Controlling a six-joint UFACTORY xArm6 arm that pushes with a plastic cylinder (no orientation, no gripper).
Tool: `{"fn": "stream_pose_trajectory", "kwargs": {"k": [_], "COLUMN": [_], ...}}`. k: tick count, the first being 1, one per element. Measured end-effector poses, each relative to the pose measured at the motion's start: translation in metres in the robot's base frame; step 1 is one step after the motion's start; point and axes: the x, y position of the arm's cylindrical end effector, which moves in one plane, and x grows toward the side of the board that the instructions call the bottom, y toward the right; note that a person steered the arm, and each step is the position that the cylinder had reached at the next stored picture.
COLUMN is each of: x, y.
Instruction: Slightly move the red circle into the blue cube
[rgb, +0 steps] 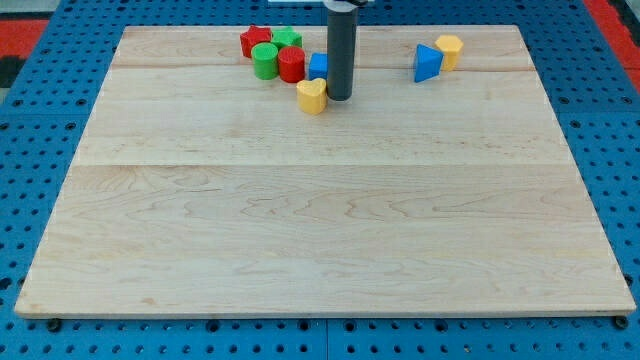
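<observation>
Wooden board (320, 220), pale, set on a blue pegboard (40, 150); eight blocks on it, all near the view's top. Cluster at top centre: red star (255, 41), green star (288, 40), green cylinder (265, 61), red circle (291, 64), blue cube (318, 66), yellow heart (312, 96). We note the red circle standing just left of the blue cube, the two very close or already touching; we cannot tell which, as the faces meet at a narrow seam. The green cylinder presses against the red circle's left side. Pair at top right, well apart from the cluster: blue triangle (428, 63) and yellow block (449, 50), shape unclear. We carry no fingers, so there is nothing to spread or pinch; only the rod, with my tip (340, 98) resting on the board just right of the yellow heart and just below-right of the blue cube, whose right edge the rod hides. Step in hand, as we judge it: positioning, not pushing, since the tip sits on the wrong side of the cube. Next move calls for rounding the cluster to the red circle's left and nudging it briefly rightward. Hazards: the green cylinder blocks that left side; the heart lies in the way below.
</observation>
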Motion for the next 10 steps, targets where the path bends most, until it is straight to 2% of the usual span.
{"fn": "stream_pose_trajectory", "kwargs": {"k": [1, 2, 3, 4, 5, 7, 9, 10], "x": [0.002, -0.025, -0.057, -0.066, -0.07, -0.059, -0.112, -0.099], "y": [0.03, 0.051, 0.036, 0.021, -0.006, -0.009, -0.02, -0.051]}}
